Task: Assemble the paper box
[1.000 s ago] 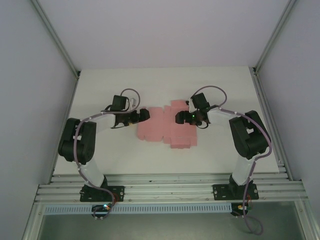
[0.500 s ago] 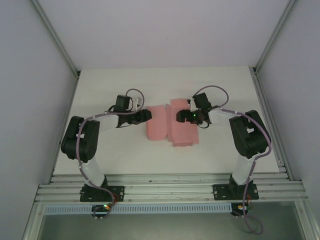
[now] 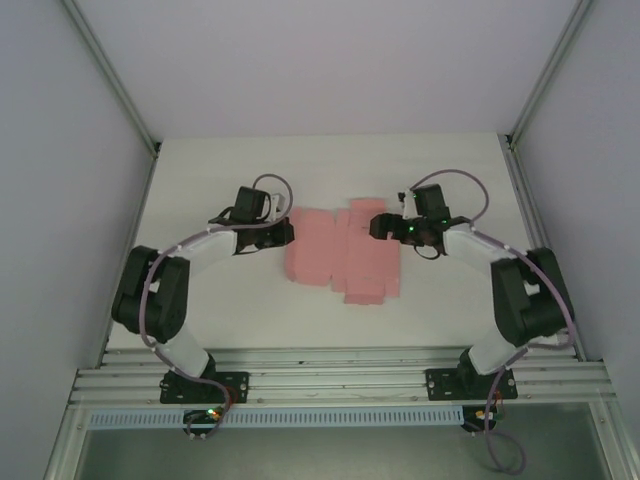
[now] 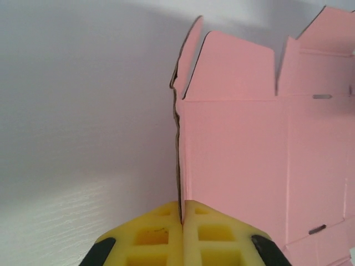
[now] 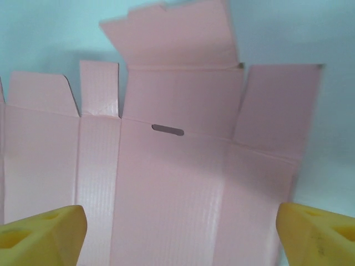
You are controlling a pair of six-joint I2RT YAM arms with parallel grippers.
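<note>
Pink thin card, the paper box (image 3: 343, 258) lies unfolded mid-table (image 3: 220, 310), long axis left-right between both arms, creased, slotted, flaps fanned out; left gripper (image 3: 285, 233) pinches its left edge, right gripper (image 3: 375, 226) is spread wide over the right panels, likely the folding hand.

White table (image 3: 450, 170) within grey walls (image 3: 60, 150), aluminium rail (image 3: 340, 375) along near edge

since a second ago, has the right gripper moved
Yes. In the top view the right gripper has shifted rightward over the paper box, toward the right edge of the table and slightly farther from the arm bases.
</note>
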